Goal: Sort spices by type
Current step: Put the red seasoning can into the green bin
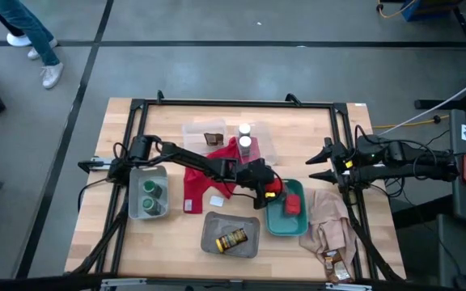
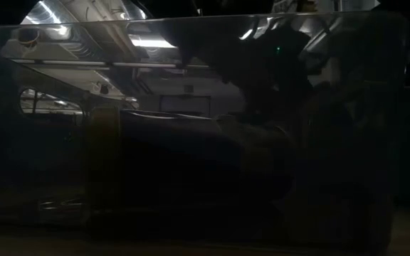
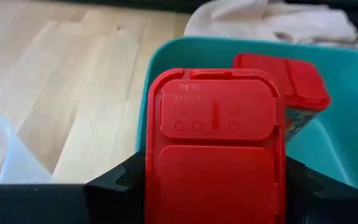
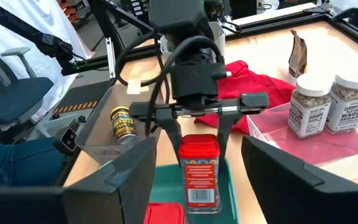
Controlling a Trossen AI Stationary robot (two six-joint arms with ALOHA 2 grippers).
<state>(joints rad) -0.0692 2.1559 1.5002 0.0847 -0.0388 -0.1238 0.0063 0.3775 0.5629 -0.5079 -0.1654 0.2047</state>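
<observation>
The left gripper (image 4: 199, 163) is pinching a small red rectangular tin (image 4: 199, 174) above the teal plastic tray (image 3: 241, 53); the right gripper (image 1: 320, 162) is waiting spread.

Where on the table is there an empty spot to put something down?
Bare wood lies beyond the grey tray of green jars on the left, and along the front edge between grey tray and table corner. The middle is crowded: red cloth, clear tray, teal tray, left gripper.

The low view is almost wholly dark behind a clear tray wall (image 2: 41, 142), with only dim shapes showing; in the left wrist view the held red tin (image 3: 215, 149) is cut off at the bottom edge and hides part of the second red tin (image 3: 291, 81); labels on the green-lidded jars (image 1: 150, 194) are too small to read.
</observation>
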